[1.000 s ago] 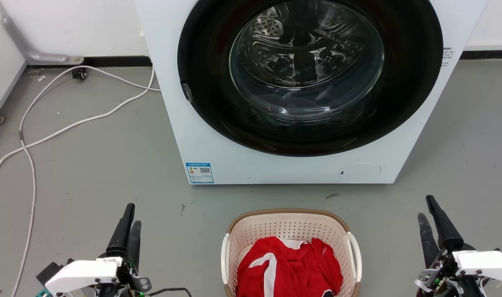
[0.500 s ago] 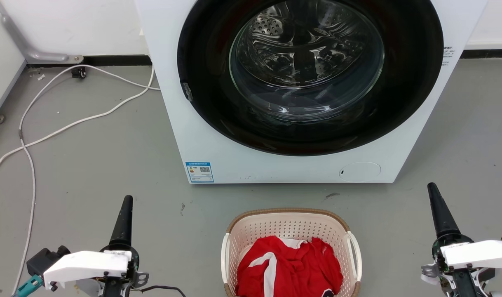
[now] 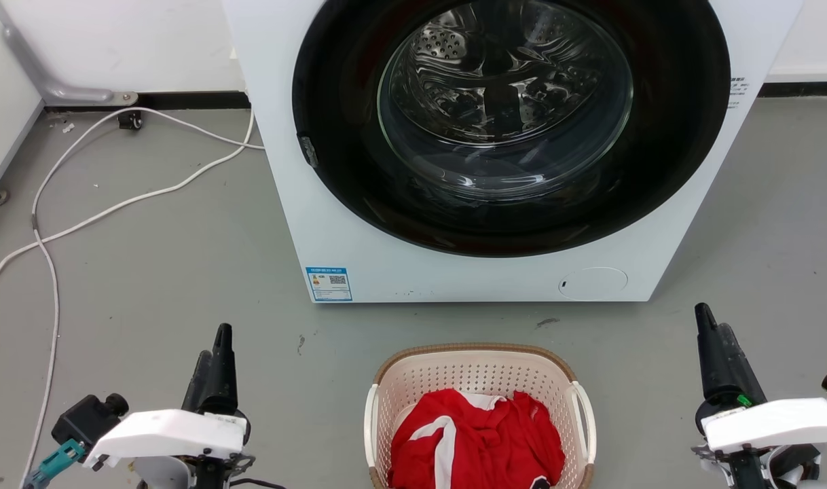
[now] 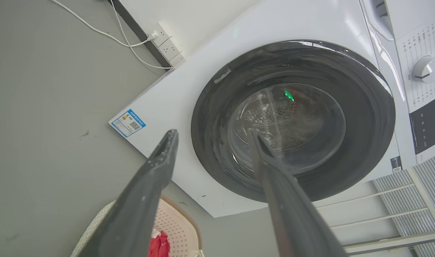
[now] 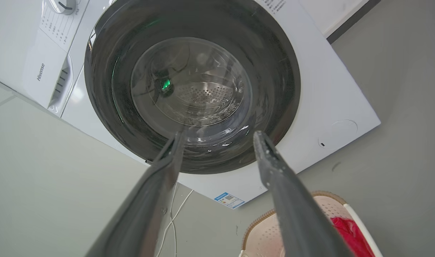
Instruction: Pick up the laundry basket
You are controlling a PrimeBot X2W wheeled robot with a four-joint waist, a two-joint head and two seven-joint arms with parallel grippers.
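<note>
The laundry basket [image 3: 474,349] is cream with perforated walls, a brown woven rim and white side handles. It stands on the grey floor in front of the washing machine, and a red and white garment [image 3: 478,441] lies inside it. My left gripper [image 3: 213,339] is low at the left, well clear of the basket's left handle. My right gripper [image 3: 712,316] is about as far off its right side. The wrist views show the left gripper [image 4: 214,135] and the right gripper [image 5: 219,135] open with nothing between the fingers, both pointing at the machine door. The basket [image 4: 174,228] [image 5: 264,228] shows in their lower corners.
A white front-loading washing machine [image 3: 305,224] with a shut dark-rimmed glass door [image 3: 505,102] stands just beyond the basket. White cables [image 3: 47,224] trail over the floor at the left, toward the wall sockets [image 4: 169,43]. A white slatted rack [image 4: 399,214] stands beside the machine.
Both wrists have rolled, so the fingers show at different angles in each frame. Each gripper has shifted slightly, the left one a little to the right. The basket has not moved.
</note>
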